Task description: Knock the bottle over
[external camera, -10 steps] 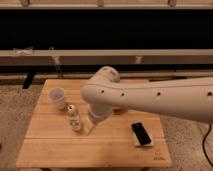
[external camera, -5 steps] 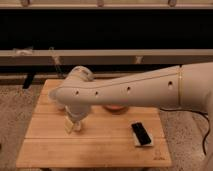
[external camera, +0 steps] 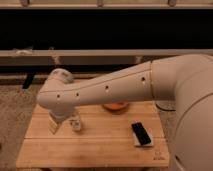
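The small clear bottle (external camera: 76, 124) with a pale label stands on the wooden table (external camera: 100, 150), left of centre, and looks upright. My white arm reaches across the table from the right. The gripper (external camera: 54, 125) hangs below the arm's end, just left of the bottle and close beside it. I cannot tell whether it touches the bottle.
A black flat device (external camera: 141, 133) on a white base lies on the right part of the table. An orange round object (external camera: 116, 107) sits at the back, partly behind the arm. The whitish cup is hidden by the arm. A dark shelf wall runs behind the table.
The arm has swung left across the table and now covers the cup. The gripper has moved sideways to the bottle's left side. The bottle stands in about the same place.
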### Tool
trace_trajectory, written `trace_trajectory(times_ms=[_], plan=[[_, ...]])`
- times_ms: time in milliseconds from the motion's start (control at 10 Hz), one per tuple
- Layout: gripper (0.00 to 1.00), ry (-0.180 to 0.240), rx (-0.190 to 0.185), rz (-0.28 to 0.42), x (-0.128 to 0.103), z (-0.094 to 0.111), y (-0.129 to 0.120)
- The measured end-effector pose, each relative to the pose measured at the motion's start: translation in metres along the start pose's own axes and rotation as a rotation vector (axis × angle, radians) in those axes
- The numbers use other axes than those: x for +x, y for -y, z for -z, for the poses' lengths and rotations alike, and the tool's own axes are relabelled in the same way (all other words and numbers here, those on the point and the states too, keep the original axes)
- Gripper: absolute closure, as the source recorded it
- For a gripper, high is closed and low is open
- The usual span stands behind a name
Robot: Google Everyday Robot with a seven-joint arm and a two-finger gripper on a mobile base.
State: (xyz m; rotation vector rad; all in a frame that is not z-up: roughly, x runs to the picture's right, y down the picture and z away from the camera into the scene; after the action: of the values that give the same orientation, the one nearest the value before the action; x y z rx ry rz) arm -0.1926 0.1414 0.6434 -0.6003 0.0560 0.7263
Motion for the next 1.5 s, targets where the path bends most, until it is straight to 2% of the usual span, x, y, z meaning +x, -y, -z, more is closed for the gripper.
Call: trace_trajectory(times_ms=[300,500,800,1500], plan=[[0.2,0.023,0.03,-0.005,-0.025,-0.003,0.004],[0.2,0.025,0.056,-0.031,-0.028,-0.003,0.029],[0.2,0.031,0.078,-0.047,-0.029,-0.008,0.046],[0.2,0.019,0.15,-0.104,-0.039,-0.04,0.081]])
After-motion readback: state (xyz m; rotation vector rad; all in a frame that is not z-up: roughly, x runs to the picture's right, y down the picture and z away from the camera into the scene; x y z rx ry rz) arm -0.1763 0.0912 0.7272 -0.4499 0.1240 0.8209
